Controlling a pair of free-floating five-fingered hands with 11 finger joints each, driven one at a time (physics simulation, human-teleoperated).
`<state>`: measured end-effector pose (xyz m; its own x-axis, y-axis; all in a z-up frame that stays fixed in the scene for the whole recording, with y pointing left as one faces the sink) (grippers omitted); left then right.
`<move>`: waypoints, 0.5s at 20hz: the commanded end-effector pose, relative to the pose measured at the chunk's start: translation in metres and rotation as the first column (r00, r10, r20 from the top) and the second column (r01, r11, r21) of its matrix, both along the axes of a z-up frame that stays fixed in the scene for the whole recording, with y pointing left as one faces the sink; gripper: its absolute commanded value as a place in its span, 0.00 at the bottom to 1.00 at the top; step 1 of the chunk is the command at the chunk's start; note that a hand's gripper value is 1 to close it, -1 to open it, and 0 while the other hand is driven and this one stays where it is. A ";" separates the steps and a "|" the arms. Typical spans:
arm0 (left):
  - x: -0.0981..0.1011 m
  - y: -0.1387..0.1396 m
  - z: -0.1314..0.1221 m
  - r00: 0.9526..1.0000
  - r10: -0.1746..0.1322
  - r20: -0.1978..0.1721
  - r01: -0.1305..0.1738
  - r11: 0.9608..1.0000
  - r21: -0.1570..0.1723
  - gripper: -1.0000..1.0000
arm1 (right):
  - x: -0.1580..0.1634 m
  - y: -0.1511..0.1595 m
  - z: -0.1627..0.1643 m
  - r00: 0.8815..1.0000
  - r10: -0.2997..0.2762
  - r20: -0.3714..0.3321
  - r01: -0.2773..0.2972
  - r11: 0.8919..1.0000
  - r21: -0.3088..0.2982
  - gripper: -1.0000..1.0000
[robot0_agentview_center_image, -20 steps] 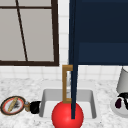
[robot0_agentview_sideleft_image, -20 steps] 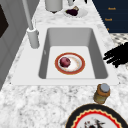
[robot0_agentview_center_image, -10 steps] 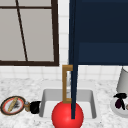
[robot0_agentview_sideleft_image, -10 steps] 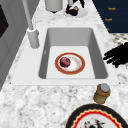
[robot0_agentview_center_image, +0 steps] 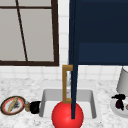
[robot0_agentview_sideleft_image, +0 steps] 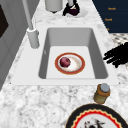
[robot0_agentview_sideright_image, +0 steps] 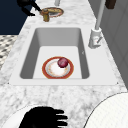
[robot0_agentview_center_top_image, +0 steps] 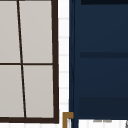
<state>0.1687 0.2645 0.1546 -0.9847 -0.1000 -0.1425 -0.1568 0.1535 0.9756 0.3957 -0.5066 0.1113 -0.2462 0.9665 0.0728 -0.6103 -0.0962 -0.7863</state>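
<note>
Just off the sink's (robot0_agentview_sideleft_image: pixel 25 75) left end — left hand (robot0_agentview_sideleft_image: pixel 116 55) spread open, gripping nothing, nearest a small lidded jar (robot0_agentview_sideleft_image: pixel 102 93) upright beside a patterned plate (robot0_agentview_sideleft_image: pixel 97 120). Probably light, rigid, slick and breakable — best gripped round the middle. Right hand (robot0_agentview_sideright_image: pixel 45 118) flat-fingered over a white plate (robot0_agentview_sideright_image: pixel 12 120).

Marble-patterned countertop (robot0_agentview_sideleft_image: pixel 37 100) with 1 white sink (robot0_agentview_sideleft_image: pixel 72 37) set into it. At the sink's left end, on the counter — a small brown jar (robot0_agentview_sideleft_image: pixel 102 93) with grey lid, just beside a red-rimmed patterned plate (robot0_agentview_sideleft_image: pixel 97 120). At the right end — a white plate (robot0_agentview_center_image: pixel 117 108) and a pale grey canister (robot0_agentview_center_image: pixel 123 82). Inside the basin, 1 red-rimmed plate (robot0_agentview_sideright_image: pixel 53 71) lies flat, a dark red ball (robot0_agentview_sideright_image: pixel 63 62) on it. The faucet base (robot0_agentview_sideright_image: pixel 94 37) stands on the rear ledge.
</note>
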 end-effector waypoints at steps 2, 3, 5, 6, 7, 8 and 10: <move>0.000 0.000 0.000 1.000 0.000 0.000 0.000 1.000 0.000 0.50 | -0.003 -0.019 -0.028 0.997 0.077 0.020 -0.077 0.997 0.030 0.00; 0.000 0.000 0.000 1.000 0.000 0.000 0.000 1.000 0.000 0.50 | 0.003 -0.015 -0.027 0.997 0.082 0.014 -0.083 0.996 0.031 0.00; 0.000 0.000 0.000 1.000 0.000 0.000 0.000 1.000 0.000 0.50 | 0.014 -0.011 -0.025 0.998 0.065 0.008 -0.065 0.997 0.029 0.00; 0.000 0.000 0.000 1.000 0.000 0.000 0.000 1.000 0.000 0.50 | 0.017 -0.011 -0.023 0.998 0.059 -0.004 -0.059 0.998 0.025 0.00; 0.000 0.000 0.000 1.000 0.000 0.000 0.000 1.000 0.000 0.50 | 0.018 -0.011 -0.022 0.998 0.057 -0.020 -0.056 0.998 0.025 0.00; 0.000 0.000 0.000 1.000 0.000 0.000 0.000 1.000 0.000 0.50 | 0.018 -0.011 -0.021 0.998 0.056 -0.032 -0.056 0.998 0.024 0.00; 0.000 0.000 0.000 1.000 0.000 0.000 0.000 1.000 0.000 0.50 | 0.013 -0.009 -0.023 0.997 0.055 -0.050 -0.055 0.998 0.019 0.00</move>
<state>0.1687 0.2645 0.1546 -0.9847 -0.1000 -0.1425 -0.1568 0.1535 0.9756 0.4038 -0.5163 0.1087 -0.2891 0.9518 0.1024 -0.6479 -0.1158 -0.7529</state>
